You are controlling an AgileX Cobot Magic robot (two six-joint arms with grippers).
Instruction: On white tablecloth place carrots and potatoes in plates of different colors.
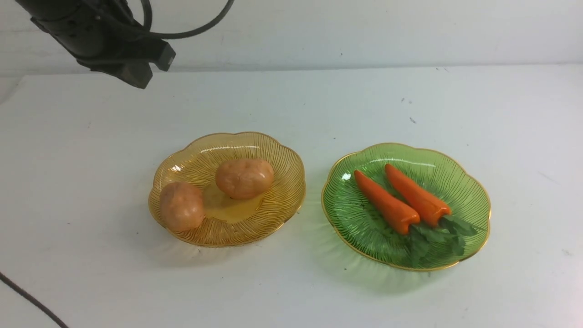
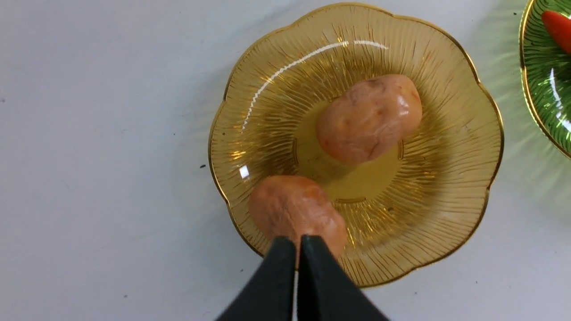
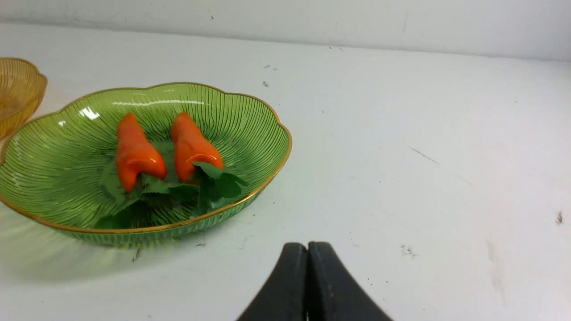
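Note:
On the white tablecloth (image 1: 291,105) stand two scalloped plates. The amber plate (image 1: 278,155) on the left holds two potatoes, one (image 1: 244,177) near its middle and one (image 1: 181,206) at its left rim. The green plate (image 1: 469,191) on the right holds two carrots (image 1: 386,202) (image 1: 416,194) side by side, leafy tops toward the front. My left gripper (image 2: 297,243) is shut and empty, high above the amber plate (image 2: 446,133); its arm (image 1: 114,45) shows top left. My right gripper (image 3: 307,248) is shut and empty, low beside the green plate (image 3: 250,125), and is out of the front view.
A black cable (image 1: 27,296) crosses the front left corner of the cloth. A pale wall (image 1: 364,32) rises behind the table's far edge. Small dark specks (image 1: 412,119) mark the cloth behind the green plate.

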